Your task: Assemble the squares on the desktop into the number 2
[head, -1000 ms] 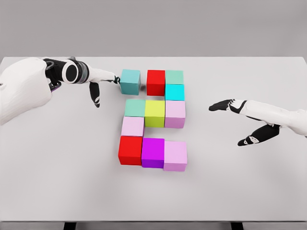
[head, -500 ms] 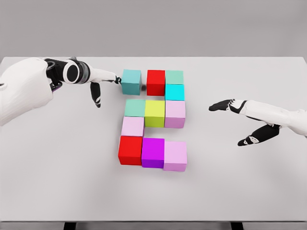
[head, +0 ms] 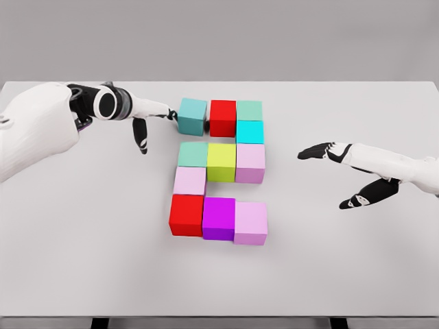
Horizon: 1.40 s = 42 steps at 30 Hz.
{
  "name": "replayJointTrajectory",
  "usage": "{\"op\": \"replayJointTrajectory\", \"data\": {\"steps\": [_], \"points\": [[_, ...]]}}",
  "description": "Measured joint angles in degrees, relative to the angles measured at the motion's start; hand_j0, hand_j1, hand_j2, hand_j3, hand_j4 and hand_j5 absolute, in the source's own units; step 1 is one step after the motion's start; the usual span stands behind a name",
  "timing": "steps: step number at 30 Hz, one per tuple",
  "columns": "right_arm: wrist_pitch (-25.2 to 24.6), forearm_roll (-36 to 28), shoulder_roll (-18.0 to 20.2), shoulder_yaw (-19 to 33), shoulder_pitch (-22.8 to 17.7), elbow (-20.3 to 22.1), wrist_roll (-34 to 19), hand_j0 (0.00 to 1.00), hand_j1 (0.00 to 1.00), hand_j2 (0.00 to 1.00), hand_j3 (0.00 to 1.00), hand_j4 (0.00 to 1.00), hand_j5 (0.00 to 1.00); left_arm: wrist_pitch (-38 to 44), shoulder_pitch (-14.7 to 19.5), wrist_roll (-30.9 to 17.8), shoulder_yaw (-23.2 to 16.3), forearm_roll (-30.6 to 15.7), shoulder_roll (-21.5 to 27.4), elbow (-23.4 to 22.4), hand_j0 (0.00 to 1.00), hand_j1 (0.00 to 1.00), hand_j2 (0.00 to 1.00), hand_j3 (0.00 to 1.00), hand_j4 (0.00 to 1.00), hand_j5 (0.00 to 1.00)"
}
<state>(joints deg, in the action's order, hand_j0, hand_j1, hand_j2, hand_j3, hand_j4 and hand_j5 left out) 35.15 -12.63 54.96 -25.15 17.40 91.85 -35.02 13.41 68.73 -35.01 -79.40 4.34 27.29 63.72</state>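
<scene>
Coloured cubes lie on the white table (head: pixel 82 260) in the shape of a 2. The top row is a teal cube (head: pixel 192 116), a red cube (head: pixel 223 117) and a green cube (head: pixel 250 110), with a cyan cube (head: pixel 250 131) below it. My left hand (head: pixel 152 118) reaches in from the left, fingers spread, fingertips touching the teal cube's left face. That cube sits a hair left of the red one. My right hand (head: pixel 336 173) hovers open to the right of the shape, apart from every cube.
The middle row holds a green cube (head: pixel 193 154), a yellow-green cube (head: pixel 221 162) and a pink cube (head: pixel 250 163). Below come a pink cube (head: pixel 190 181), then a red cube (head: pixel 186 214), a magenta cube (head: pixel 219 218) and a pink cube (head: pixel 250 223).
My left hand has pushed the teal cube to the right, closing most of the gap to the red cube. My right hand has stayed put.
</scene>
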Motion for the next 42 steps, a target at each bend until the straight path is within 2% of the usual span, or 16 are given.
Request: {"op": "replayJointTrajectory", "data": {"steps": [42], "points": [[0.0, 0.0, 0.0, -0.1, 0.0, 0.4, 0.0, 1.0, 1.0, 1.0, 1.0, 1.0, 1.0, -0.2, -0.4, 0.0, 0.1, 0.0, 0.3, 1.1, 1.0, 1.0, 1.0, 1.0, 1.0, 1.0]]}}
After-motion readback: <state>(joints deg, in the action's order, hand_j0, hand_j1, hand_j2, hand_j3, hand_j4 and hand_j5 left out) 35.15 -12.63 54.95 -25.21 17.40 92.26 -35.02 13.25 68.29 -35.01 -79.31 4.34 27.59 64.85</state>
